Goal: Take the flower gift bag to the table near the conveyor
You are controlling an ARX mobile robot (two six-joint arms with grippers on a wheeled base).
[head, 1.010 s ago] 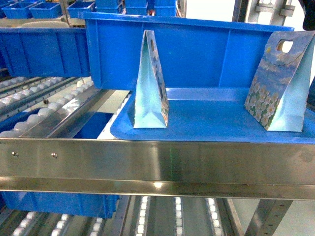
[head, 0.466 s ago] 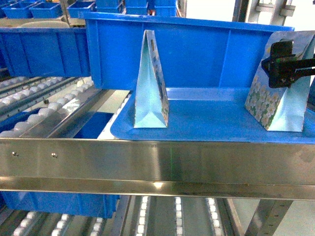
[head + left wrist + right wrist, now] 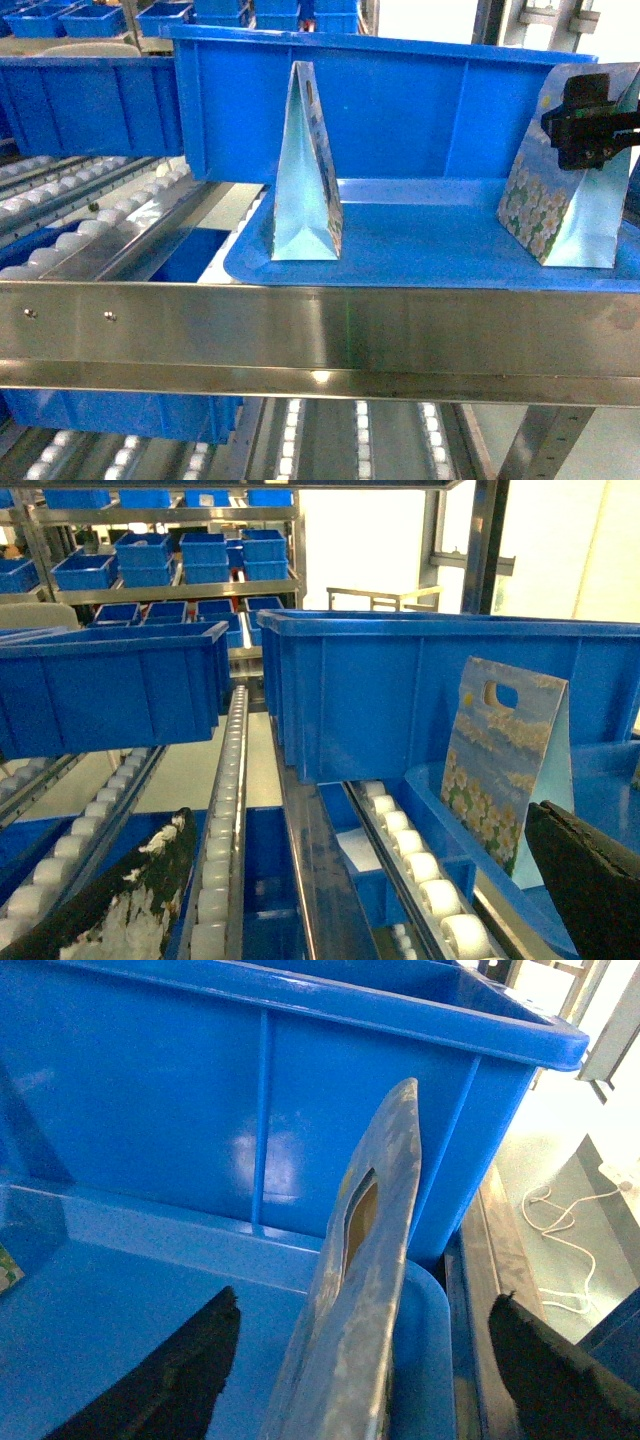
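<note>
Shifting rightward and slightly up since half a second ago, the right pincer [image 3: 597, 120] is now sitting over the handle cutout at the top of the right flower gift bag [image 3: 560, 190], whereas a second ago it was only partly in view at the top right corner. Neither bag has moved.

Going left to right, the conveyor [image 3: 90, 215] is showing sloped lanes of small white rollers between glossy stainless-steel rails, with a broad brushed-steel front beam crossing the lower head view. Rigid blue plastic bins [image 3: 85, 100] are sitting on the lanes. A shallow blue tray [image 3: 420, 250] with rounded corners is carrying two bags. Near its left front corner a second gift bag [image 3: 305, 170] is standing upright, edge-on, a tall narrow triangle with a pale blue gusset. Toward the tray's right edge the flower gift bag is standing upright, its matte paper face printed with white daisies under a painted sky.

From the right wrist camera, the dark fingers [image 3: 170, 1380] are spread wide on either side of the bag's thin top edge, not touching it. The left pincer [image 3: 360, 920] is also gaping wide, its scuffed pads [image 3: 130, 910] holding nothing.
</note>
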